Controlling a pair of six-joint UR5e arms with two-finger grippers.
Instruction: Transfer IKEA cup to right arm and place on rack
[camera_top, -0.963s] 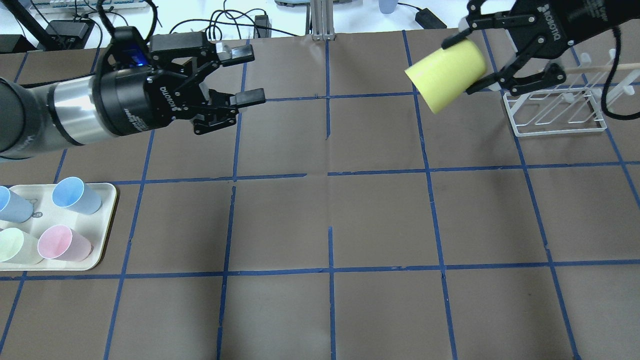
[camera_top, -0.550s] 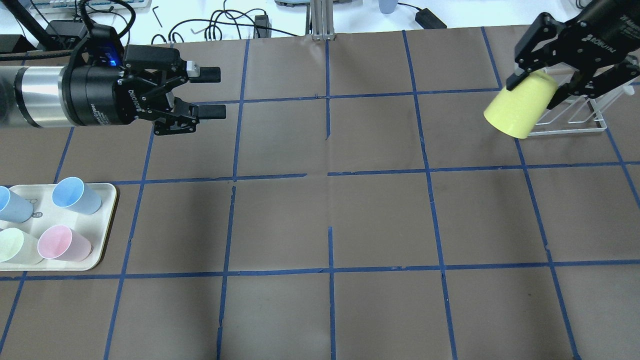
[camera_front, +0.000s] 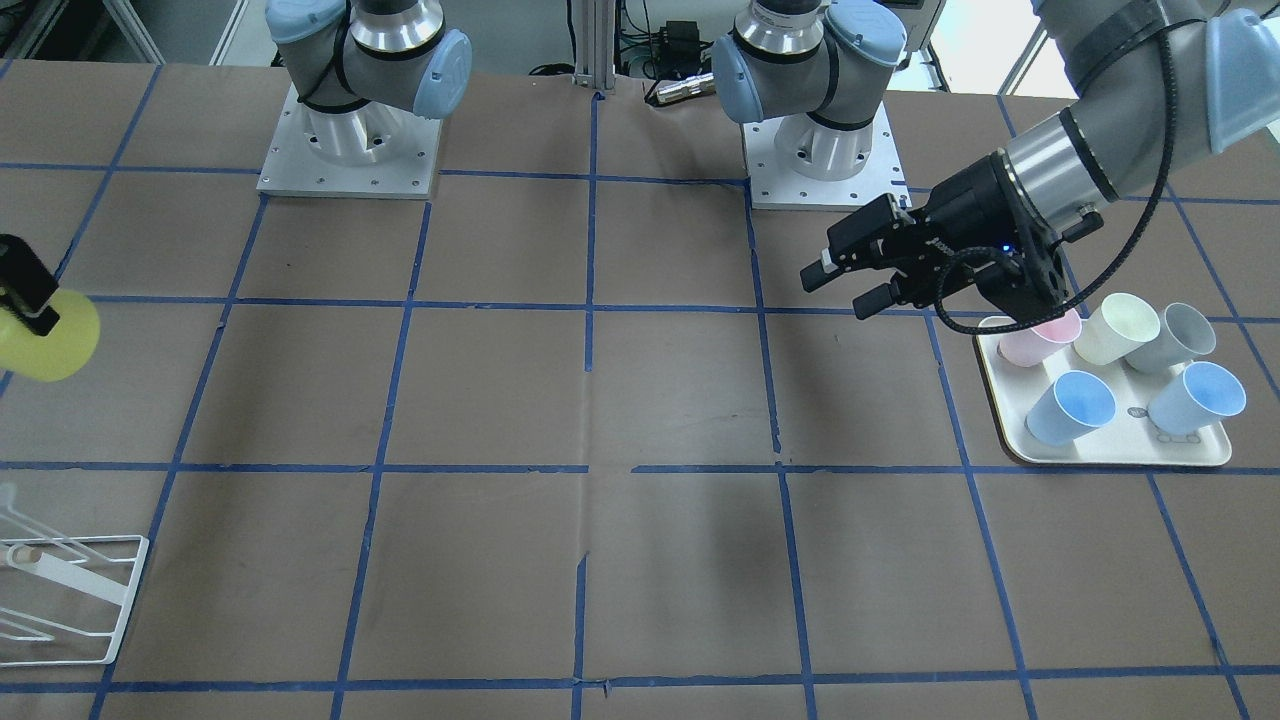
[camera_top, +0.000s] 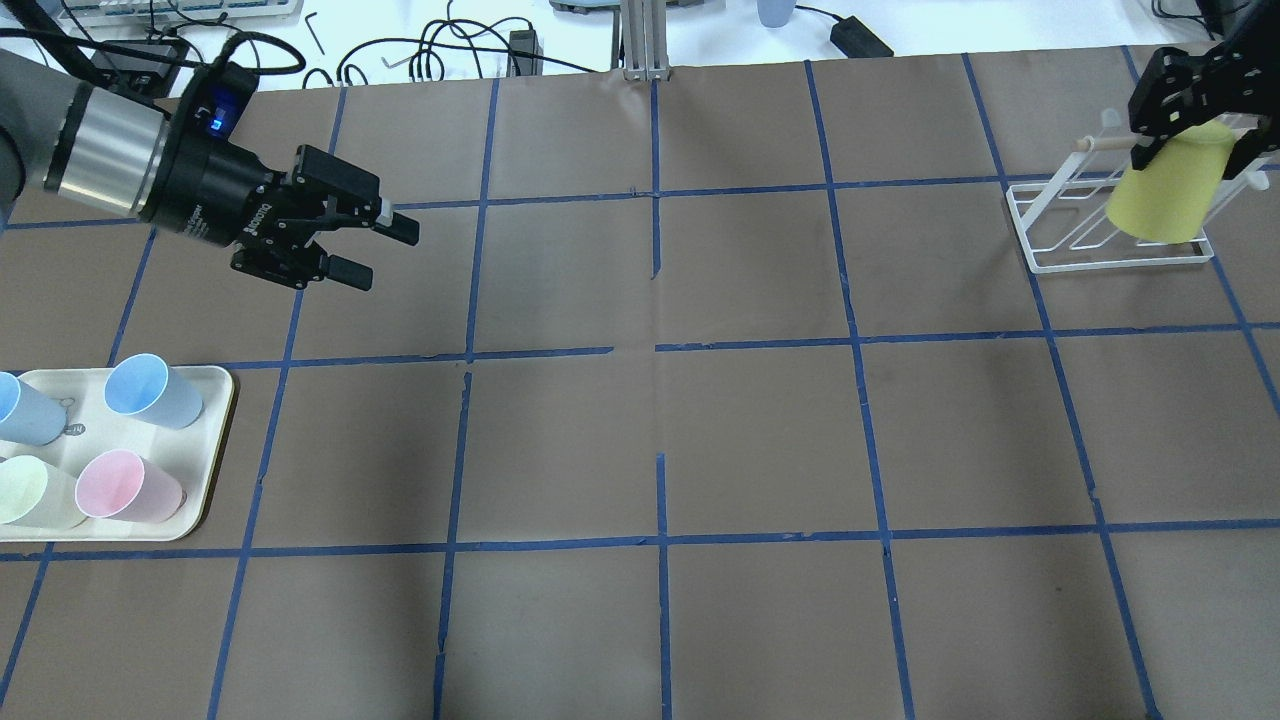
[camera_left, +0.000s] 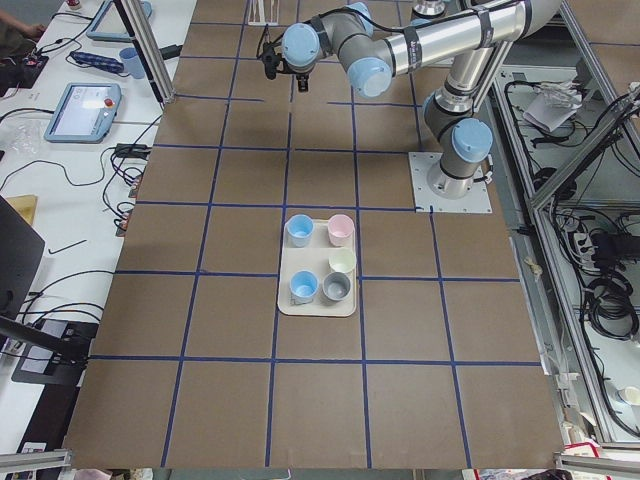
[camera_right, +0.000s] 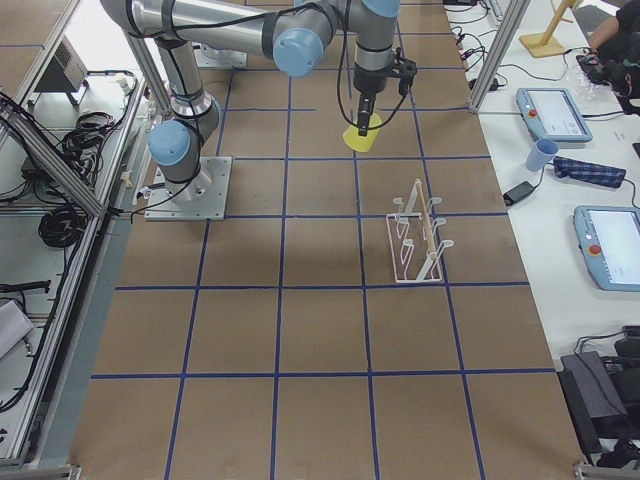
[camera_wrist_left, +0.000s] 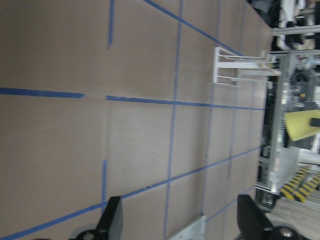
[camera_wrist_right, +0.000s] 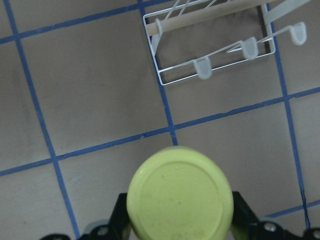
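The yellow IKEA cup (camera_top: 1165, 190) hangs mouth-down in my right gripper (camera_top: 1190, 150), which is shut on its upper part. In the right wrist view the cup's base (camera_wrist_right: 180, 197) faces the camera between the fingers (camera_wrist_right: 242, 215). The white wire rack (camera_top: 1080, 235) stands on the table; the exterior right view shows the cup (camera_right: 362, 135) in the air, apart from the rack (camera_right: 415, 245), on its robot side. My left gripper (camera_top: 382, 252) is open and empty at the far left, also seen in the front view (camera_front: 840, 292).
A cream tray (camera_top: 215, 450) holds blue, pink and pale cups at the left edge; in the front view the tray (camera_front: 1100, 455) lies just below my left gripper. Brown paper with blue tape lines covers the table. Cables and tablets lie beyond the far edge.
My right gripper has carried the yellow cup to the right toward the rack and turned it from tilted to mouth-down. My left gripper has pulled back to the left, still open.
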